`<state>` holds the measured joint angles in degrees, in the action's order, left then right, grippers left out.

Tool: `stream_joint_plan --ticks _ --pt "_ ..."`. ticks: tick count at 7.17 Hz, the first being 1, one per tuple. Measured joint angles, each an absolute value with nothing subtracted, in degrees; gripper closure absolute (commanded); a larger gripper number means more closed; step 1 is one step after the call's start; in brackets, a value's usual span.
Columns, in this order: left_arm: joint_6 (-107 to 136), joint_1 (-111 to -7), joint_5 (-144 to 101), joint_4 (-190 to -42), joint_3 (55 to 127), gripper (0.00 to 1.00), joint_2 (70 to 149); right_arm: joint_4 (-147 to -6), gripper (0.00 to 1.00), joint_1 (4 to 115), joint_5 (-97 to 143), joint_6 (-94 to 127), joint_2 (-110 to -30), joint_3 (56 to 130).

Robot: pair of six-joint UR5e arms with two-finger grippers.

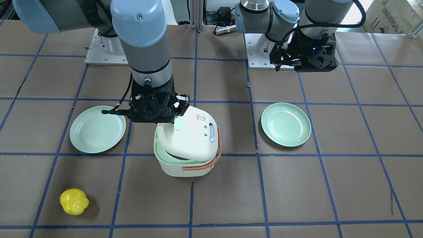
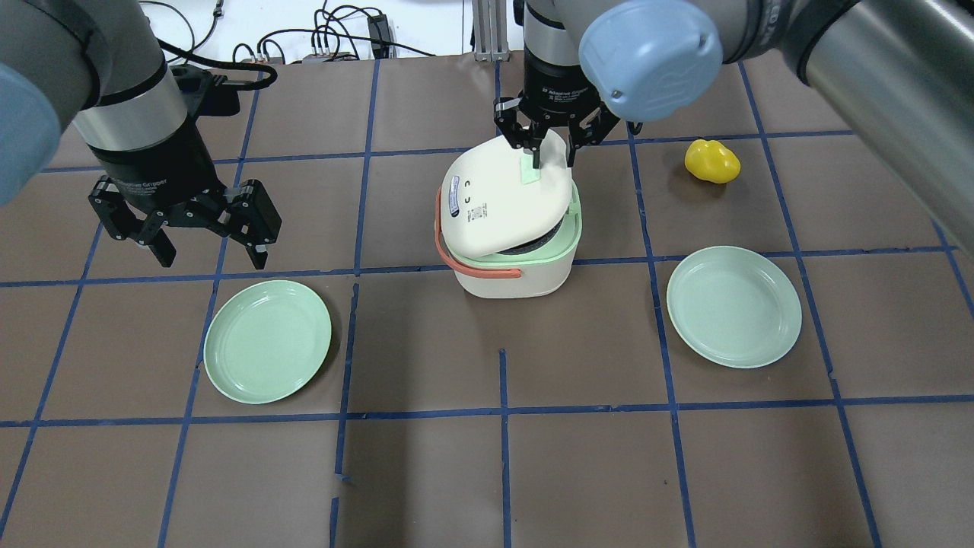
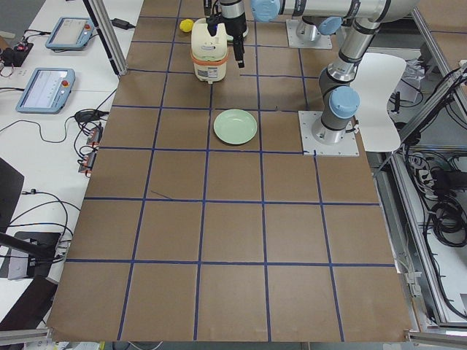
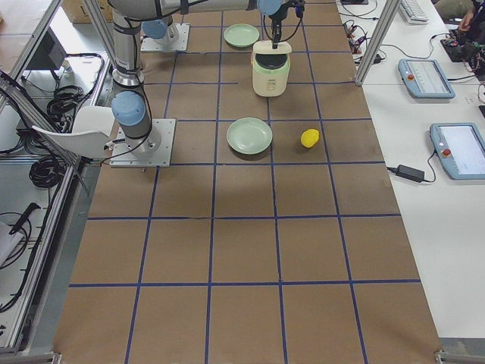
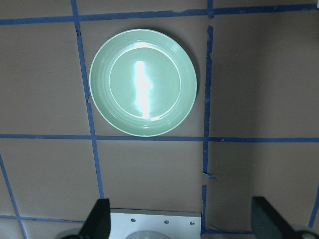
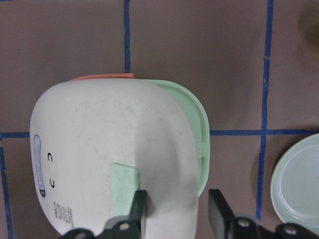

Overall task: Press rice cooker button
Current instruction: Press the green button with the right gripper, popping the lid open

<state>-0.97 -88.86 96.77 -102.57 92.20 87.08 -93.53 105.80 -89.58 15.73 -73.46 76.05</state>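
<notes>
The cream-white rice cooker (image 2: 511,266) stands mid-table with its orange-red handle (image 2: 444,243) down on one side. Its lid (image 2: 506,199) is tilted up, off the mint-green rim (image 2: 572,228). A mint-green button (image 2: 529,170) sits on the lid; it also shows in the right wrist view (image 6: 124,183). My right gripper (image 2: 552,158) is open right over the lid, one fingertip (image 6: 139,201) at the button's edge. In the front-facing view the right gripper (image 1: 176,114) hangs over the cooker (image 1: 188,165). My left gripper (image 2: 207,255) is open and empty, well away from the cooker.
A green plate (image 2: 267,341) lies below my left gripper and shows in the left wrist view (image 5: 143,82). A second green plate (image 2: 733,306) lies to the cooker's right. A yellow pepper (image 2: 711,160) lies beyond it. Blue tape lines grid the brown table.
</notes>
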Motion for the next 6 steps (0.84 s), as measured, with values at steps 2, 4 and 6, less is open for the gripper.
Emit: stream_joint_plan --ticks 2,4,6 --pt "-0.98 -88.86 96.77 -102.57 92.2 0.0 87.05 -89.41 0.0 105.24 -89.54 15.24 -75.34 73.83" --pt "-0.99 -88.87 96.77 -102.57 92.2 0.0 87.03 -87.32 0.0 104.97 -89.54 15.11 -78.13 73.15" --pt "-0.99 -88.88 96.77 -102.57 92.2 0.0 87.04 -86.51 0.0 104.38 -89.62 14.29 -80.18 73.08"
